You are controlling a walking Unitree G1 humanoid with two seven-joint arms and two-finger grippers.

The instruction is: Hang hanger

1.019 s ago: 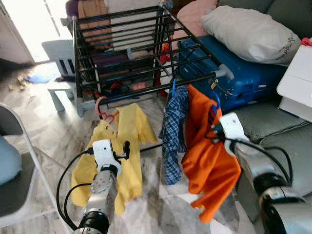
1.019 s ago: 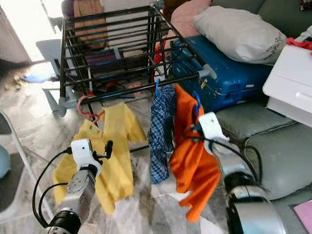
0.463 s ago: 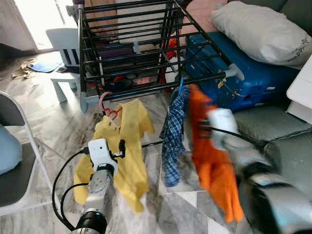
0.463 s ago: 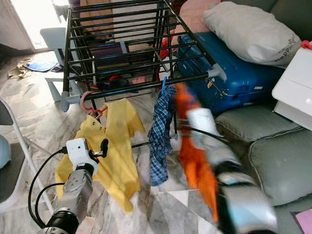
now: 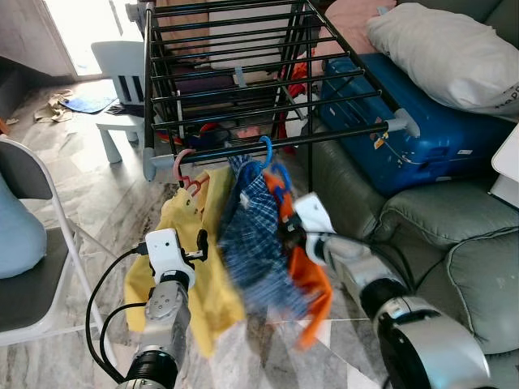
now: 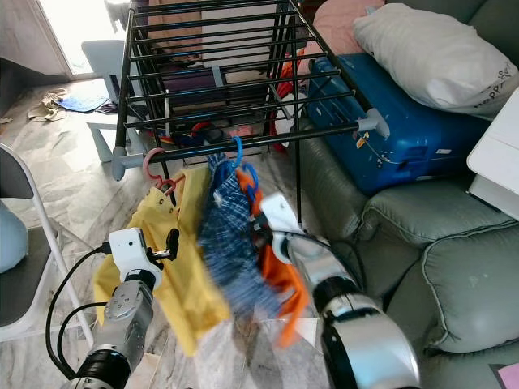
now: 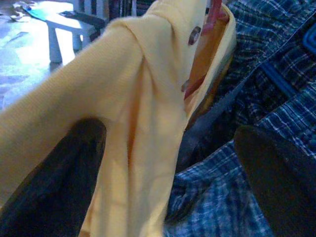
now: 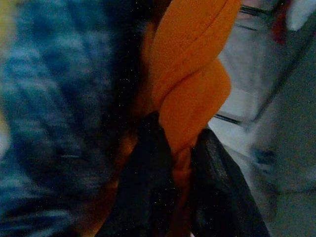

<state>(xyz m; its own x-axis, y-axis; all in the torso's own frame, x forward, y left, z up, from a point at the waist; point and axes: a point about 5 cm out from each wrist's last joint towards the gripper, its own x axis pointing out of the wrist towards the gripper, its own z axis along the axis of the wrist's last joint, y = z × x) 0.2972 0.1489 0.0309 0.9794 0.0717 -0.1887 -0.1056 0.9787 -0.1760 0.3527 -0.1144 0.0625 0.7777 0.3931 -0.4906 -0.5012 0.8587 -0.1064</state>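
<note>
A black drying rack [image 5: 243, 81] stands ahead, its front bar [image 5: 340, 134] nearest me. On that bar hang a pink hanger [image 5: 185, 164] with a yellow shirt [image 5: 207, 284] and a blue hanger [image 5: 265, 149] with a blue plaid shirt [image 5: 255, 243]. My right gripper [image 5: 285, 229] is shut on an orange shirt [image 5: 315, 279], the cloth pinched between its fingers [image 8: 153, 163]. The orange shirt's own blue hanger [image 5: 280, 175] sits just under the bar, pressed against the plaid shirt; both are blurred. My left gripper [image 5: 199, 243] is open beside the yellow shirt [image 7: 128, 113], which hangs behind one finger [image 7: 54, 187].
A blue suitcase [image 5: 405, 105] with a grey pillow [image 5: 446, 49] on it lies right of the rack. A grey sofa [image 5: 454, 243] is at the right, a grey chair [image 5: 32, 267] at the left, and a small pale stool [image 5: 122, 81] behind.
The right gripper has swung the orange shirt left, from right of the plaid shirt to against it, and the plaid shirt now sways. The camera shifted; the left arm stays.
</note>
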